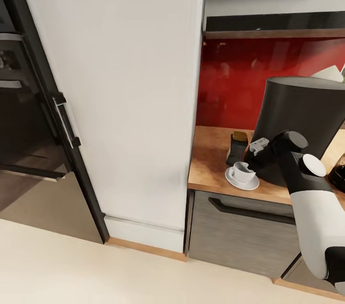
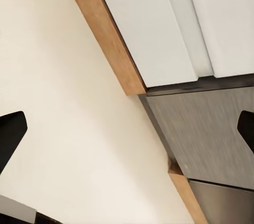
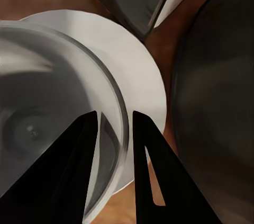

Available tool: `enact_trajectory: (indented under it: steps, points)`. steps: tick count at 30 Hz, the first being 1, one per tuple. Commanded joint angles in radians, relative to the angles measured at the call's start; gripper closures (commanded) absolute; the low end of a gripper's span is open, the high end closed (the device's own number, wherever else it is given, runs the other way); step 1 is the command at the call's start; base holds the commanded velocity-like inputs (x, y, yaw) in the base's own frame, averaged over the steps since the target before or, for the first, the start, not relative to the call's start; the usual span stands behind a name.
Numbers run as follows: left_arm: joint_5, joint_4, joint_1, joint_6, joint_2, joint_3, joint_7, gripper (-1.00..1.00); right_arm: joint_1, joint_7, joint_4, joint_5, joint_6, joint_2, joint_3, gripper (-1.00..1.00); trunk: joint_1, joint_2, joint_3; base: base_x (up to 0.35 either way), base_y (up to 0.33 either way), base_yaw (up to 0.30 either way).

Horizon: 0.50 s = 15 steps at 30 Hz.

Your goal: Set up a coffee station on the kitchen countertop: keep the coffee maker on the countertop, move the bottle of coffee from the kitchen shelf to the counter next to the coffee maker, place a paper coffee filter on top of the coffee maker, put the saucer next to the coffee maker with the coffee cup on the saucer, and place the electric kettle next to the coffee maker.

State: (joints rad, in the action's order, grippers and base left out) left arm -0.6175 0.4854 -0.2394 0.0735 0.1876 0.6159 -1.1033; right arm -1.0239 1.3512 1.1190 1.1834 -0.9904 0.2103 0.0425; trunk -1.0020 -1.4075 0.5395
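The counter (image 1: 213, 162) occupies the right centre of the head view and carries the station. The coffee maker (image 1: 302, 117) stands at the right of the frame as the fixed reference; the paper coffee filter (image 1: 330, 73) appears to lie on its flat top. The bottle of coffee (image 1: 237, 147) stands just beside its base. The saucer (image 1: 249, 183) lies near the front edge, supporting the coffee cup (image 1: 243, 172). The right end effector (image 3: 112, 128) is narrow, fingers straddling the cup wall, judged a rim grip for seating the cup. The left end effector (image 2: 127, 134) is spread wide above the floor
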Motion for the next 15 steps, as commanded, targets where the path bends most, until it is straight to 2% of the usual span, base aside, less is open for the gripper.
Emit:
enact_trajectory:
  steps: [1, 15]
  points:
    - [-0.006, 0.001, 0.000, 0.008, 0.000, -0.001, -0.003, -1.00, -0.001, 0.011, 0.001, 0.008, -0.008, 0.000, 0.000, 1.00, 0.000, -0.001, 0.001, 0.000, 0.000, 0.000]
    - [-0.006, 0.001, 0.000, 0.007, 0.000, -0.001, -0.001, -1.00, -0.001, 0.011, 0.001, 0.008, -0.008, 0.000, 0.000, 1.00, 0.000, -0.001, 0.009, 0.000, 0.000, 0.000]
